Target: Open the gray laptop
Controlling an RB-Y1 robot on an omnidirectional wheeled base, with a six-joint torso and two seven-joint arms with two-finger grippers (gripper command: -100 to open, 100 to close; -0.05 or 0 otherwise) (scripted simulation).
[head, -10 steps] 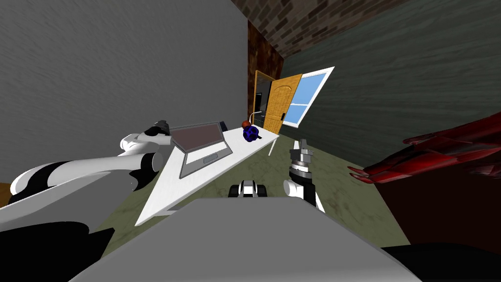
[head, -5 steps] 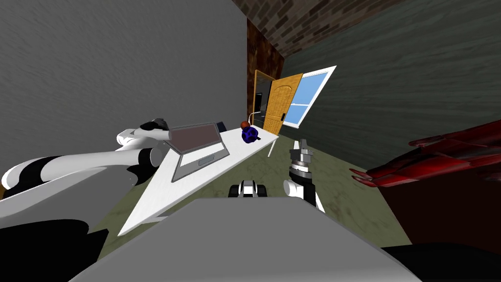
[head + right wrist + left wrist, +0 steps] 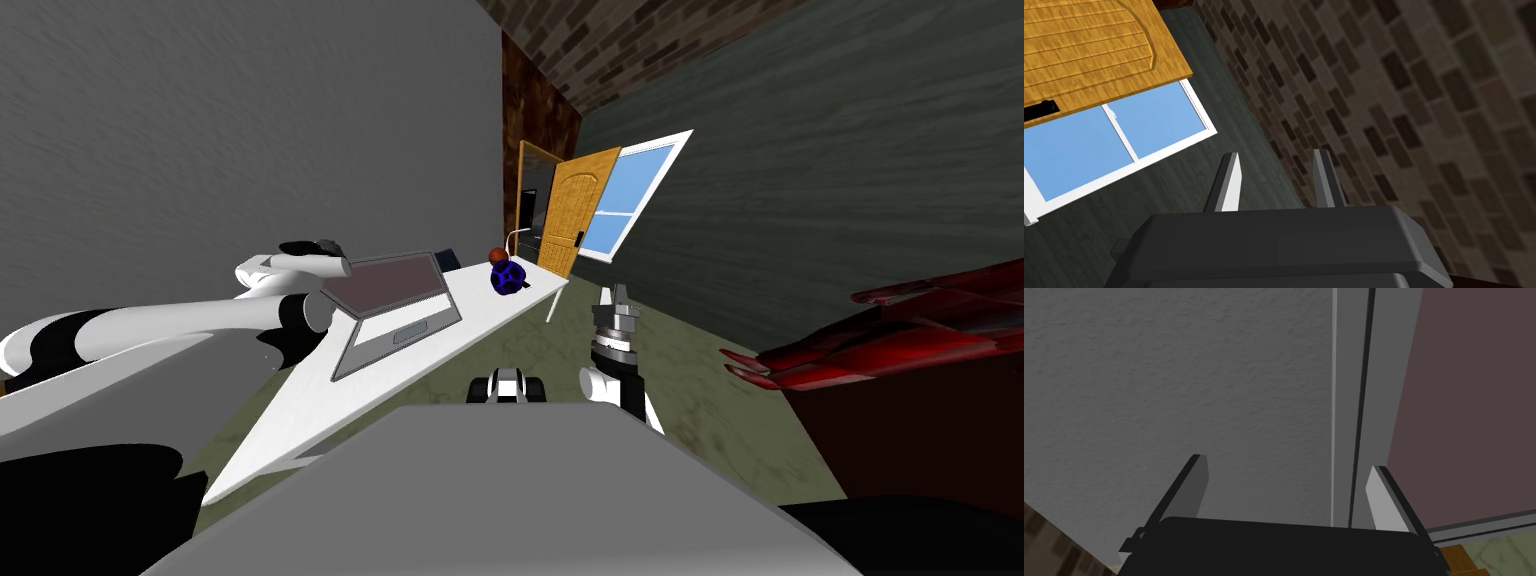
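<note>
Now gray laptop (image 3: 395,310) lies open on white desk (image 3: 300,420) by grey wall (image 3: 250,120); left gripper (image 3: 1286,463) released, astride its lid's edge

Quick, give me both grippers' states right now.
Left gripper: open, at the lid edge of the flat gray laptop.
Right gripper: open, holding nothing.
</note>
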